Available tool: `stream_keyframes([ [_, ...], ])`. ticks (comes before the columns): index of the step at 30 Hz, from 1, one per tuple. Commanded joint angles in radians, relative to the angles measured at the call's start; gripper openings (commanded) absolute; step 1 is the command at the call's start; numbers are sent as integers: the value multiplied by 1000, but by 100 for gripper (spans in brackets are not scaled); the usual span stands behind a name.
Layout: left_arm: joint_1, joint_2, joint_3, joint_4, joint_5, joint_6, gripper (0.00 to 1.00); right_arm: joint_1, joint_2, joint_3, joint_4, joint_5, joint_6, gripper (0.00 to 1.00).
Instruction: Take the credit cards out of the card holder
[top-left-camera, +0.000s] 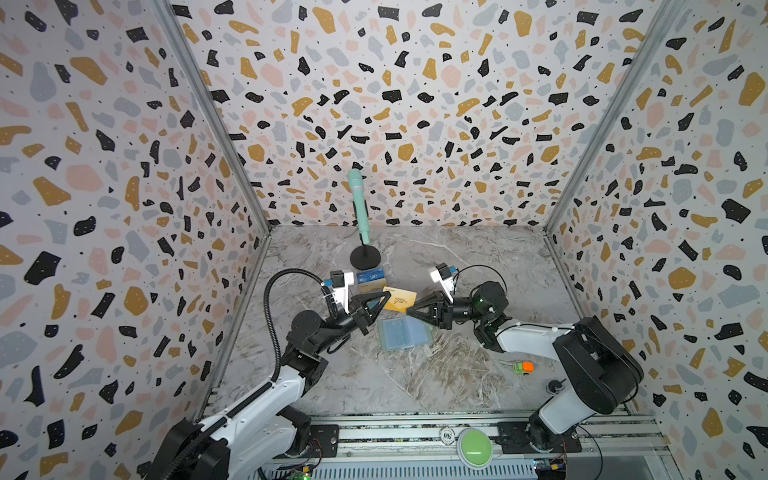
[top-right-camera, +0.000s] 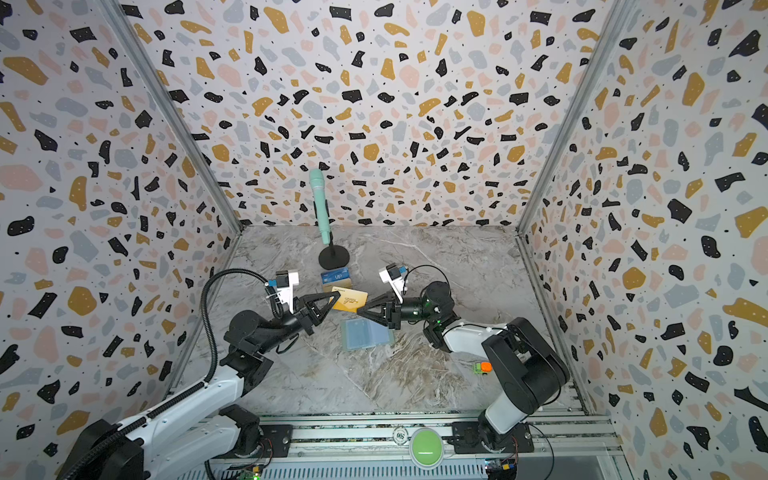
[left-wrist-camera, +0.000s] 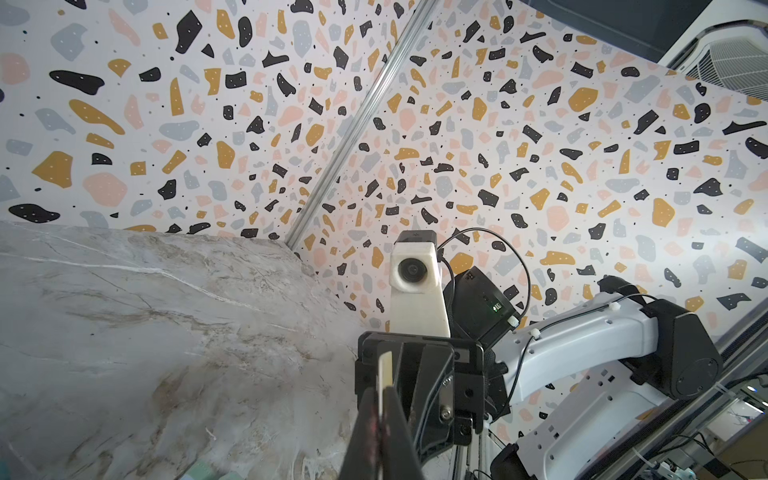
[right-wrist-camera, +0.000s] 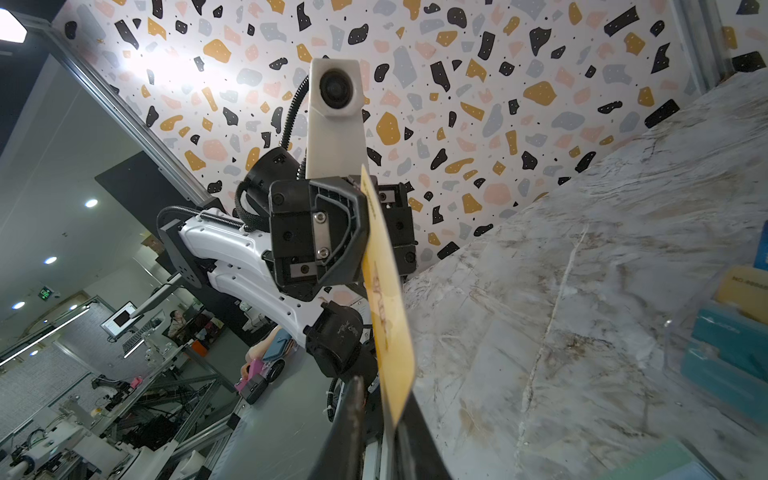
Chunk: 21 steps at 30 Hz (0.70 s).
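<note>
Marble tabletop (top-left-camera: 457, 374), terrazzo-papered booth: I hold the golden yellow credit card (top-left-camera: 401, 300) in mid-air, clear of the card holder (top-left-camera: 405, 332). The holder lies open and flat on the table just in front of the card in both top views, pale blue sleeve pages up. My left gripper (top-left-camera: 387, 296) is clamped on one end of the card; the left wrist view shows it edge-on, pinched between those fingers. My right gripper (top-left-camera: 411, 311) meets the opposite end, its jaws narrow and flanking the plastic in the right wrist view. I cannot tell whether they grip it or merely bracket it. By my reading, one card is out and in a hand-to-hand pass, not yet laid down. The dark blue card I cannot find in the holder: the sleeves look pale, perhaps empty, but they show too small to be sure. Blue and gold cards in the clear tiered stand (top-left-camera: 371, 281) behind are not my job. Left to do, I judge: set this card down, then check the sleeves.
</note>
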<state>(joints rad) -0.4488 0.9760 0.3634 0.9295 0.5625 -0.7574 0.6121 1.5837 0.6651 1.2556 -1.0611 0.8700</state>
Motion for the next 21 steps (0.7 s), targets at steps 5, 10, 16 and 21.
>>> stream_keyframes([
  [5, 3, -6, -21, 99, -4, -20, 0, 9, 9, 42, 145, -6, 61, 15],
  [10, 4, -12, -26, 103, -8, -20, 0, 9, 23, 48, 172, -4, 84, 12],
  [16, 4, -9, -26, 92, -5, -11, 0, 9, 23, 47, 171, -2, 83, 8],
  [21, 4, -20, -9, 28, -1, 35, 7, 9, 16, 44, 148, -6, 63, 3],
])
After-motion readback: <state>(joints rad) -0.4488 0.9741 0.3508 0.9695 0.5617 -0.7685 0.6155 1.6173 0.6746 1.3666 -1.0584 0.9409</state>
